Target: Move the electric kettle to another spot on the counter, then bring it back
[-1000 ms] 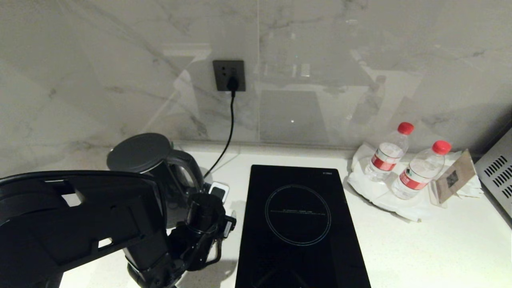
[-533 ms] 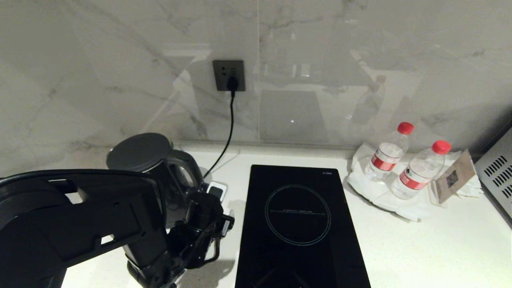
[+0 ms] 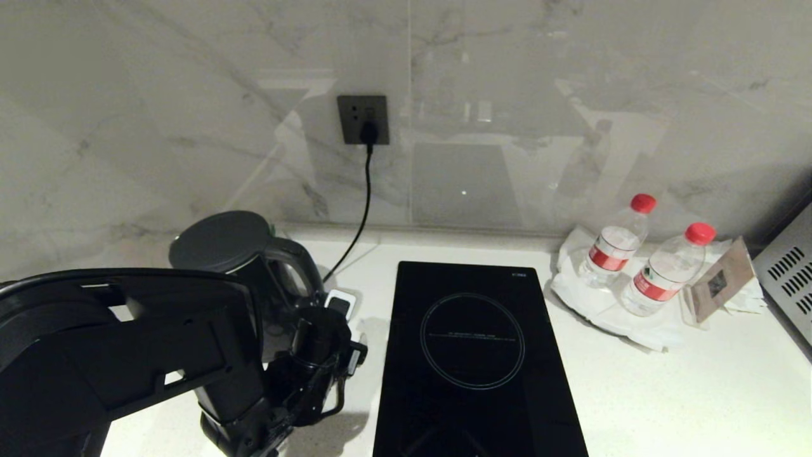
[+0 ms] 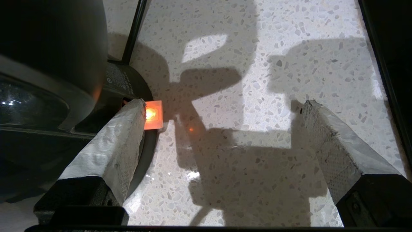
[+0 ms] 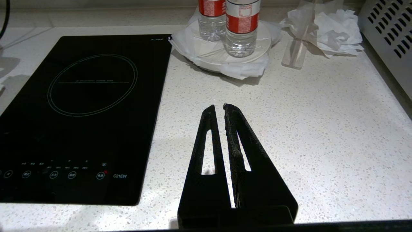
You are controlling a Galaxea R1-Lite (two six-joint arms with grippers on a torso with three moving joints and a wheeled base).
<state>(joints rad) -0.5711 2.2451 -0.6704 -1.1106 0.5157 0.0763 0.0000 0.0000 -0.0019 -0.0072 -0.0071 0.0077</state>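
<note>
Because the tall glossy black jug kettle with its flat grey-black lid [image 3: 222, 242] stands at the back left of the white speckled stone counter [image 3: 666, 393], just left of the black glass induction hob [image 3: 472, 355], the left tool [image 4: 222, 109] works from that side, low beside the kettle's loop handle [image 3: 298, 273] and between kettle and hob. Its two tape-wrapped fingers [image 4: 122, 141] are spread wide and released, holding nothing; in the left wrist view only bare counter lies between them, while one finger sits close against the round black corded base disc [image 4: 125, 83] under the kettle, right by a small glowing orange light [image 4: 153, 114]. Judging by this, the tool is either lining up on the handle or has just let go of it; the pictures do not settle which. The kettle stands upright on its base, lid closed, its dark body shiny enough to catch reflections, and a black cord [image 3: 363, 197] runs from behind it up to the dark wall socket [image 3: 363, 119] above the hob's back left corner. Well to the right of the hob, the right tool [image 5: 219, 108] hangs parked over open counter with its black fingers clenched together and empty, presumably kept clear since one arm suffices
</note>
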